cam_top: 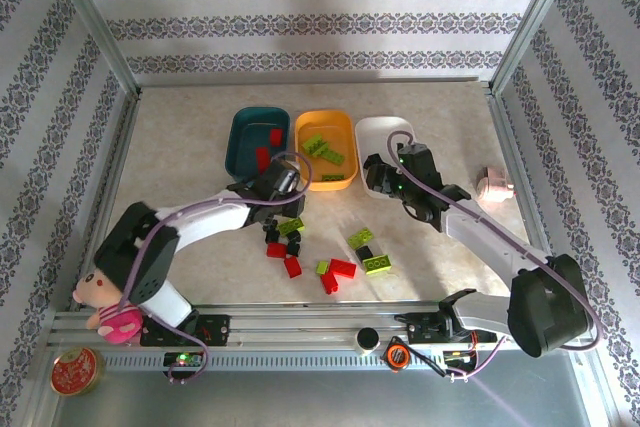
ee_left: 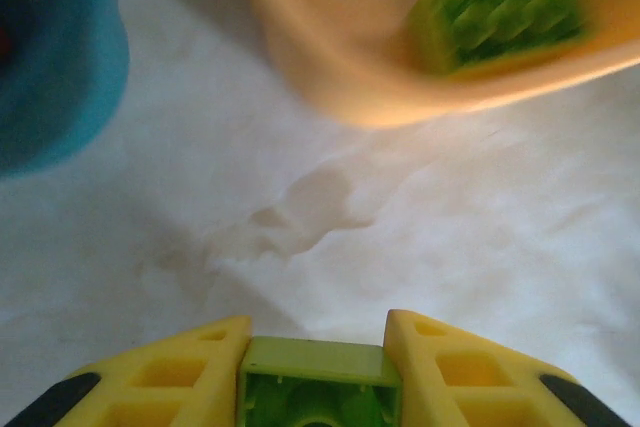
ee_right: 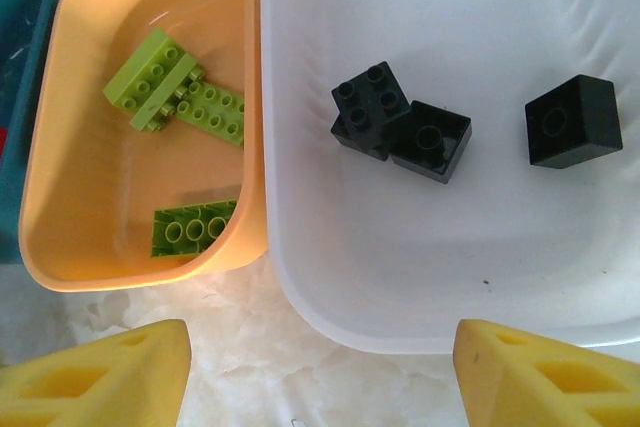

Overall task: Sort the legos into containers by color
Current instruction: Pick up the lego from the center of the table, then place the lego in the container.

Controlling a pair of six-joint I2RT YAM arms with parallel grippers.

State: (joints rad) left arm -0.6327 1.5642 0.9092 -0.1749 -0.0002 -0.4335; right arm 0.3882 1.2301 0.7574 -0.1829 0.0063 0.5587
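Note:
My left gripper [cam_top: 264, 191] hovers just in front of the teal tray [cam_top: 245, 137] and the orange-yellow tray [cam_top: 325, 172]. It is shut on a lime green lego [ee_left: 318, 382], which sits wedged between the yellow fingers [ee_left: 170, 377]. My right gripper [ee_right: 320, 377] stands open above the table at the near rims of the orange-yellow tray [ee_right: 70, 167] and the white tray [ee_right: 520, 237], with nothing between its fingers. Three black legos [ee_right: 400, 117] lie in the white tray and green legos [ee_right: 175, 97] in the orange-yellow one. Two red legos lie in the teal tray.
Loose red legos [cam_top: 292, 266], green legos [cam_top: 377, 264] and black legos [cam_top: 365, 253] are scattered on the table in front of the trays. A pink doll [cam_top: 105, 302] and a round red tin [cam_top: 75, 372] sit at the near left, and a pink object [cam_top: 495, 187] at the right wall.

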